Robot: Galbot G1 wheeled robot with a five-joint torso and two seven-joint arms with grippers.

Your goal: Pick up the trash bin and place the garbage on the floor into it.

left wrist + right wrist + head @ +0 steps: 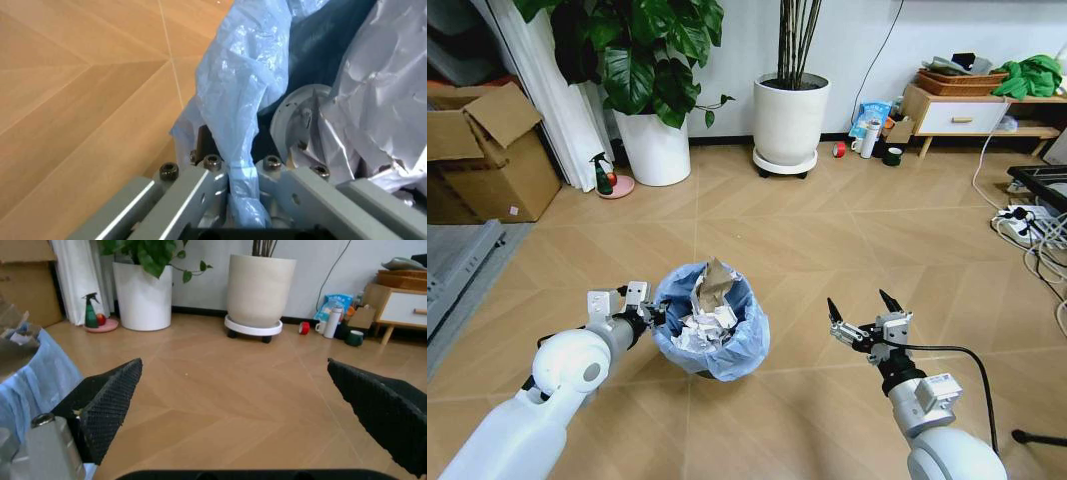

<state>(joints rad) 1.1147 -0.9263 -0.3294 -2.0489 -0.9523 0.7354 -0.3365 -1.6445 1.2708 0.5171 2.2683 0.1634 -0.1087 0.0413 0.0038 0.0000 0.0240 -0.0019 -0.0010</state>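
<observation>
Crinkly light-blue plastic lines the trash bin [712,325], which hangs from the left gripper above the wooden floor [807,230], between the two grippers, filled with crumpled white paper and a brown paper scrap [715,283]. From the head view the left gripper [652,312] merely meets the bin's near rim; the left wrist view shows more: its fingers [200,197] are pressed together on a fold of the blue bag [237,130] at the rim, with a white round lid [297,125] and creased white paper [380,100] just beyond them inside the bin. Whether the dark bin wall is also pinched is hard to tell. The left arm reaches forward, low and slanting downward. The right gripper [864,315] hangs well apart from the bin, holding nothing. The right wrist view shows its black ribbed pads [110,400] spread wide, bare floor between them and the bag's edge [40,365] beside one pad.
</observation>
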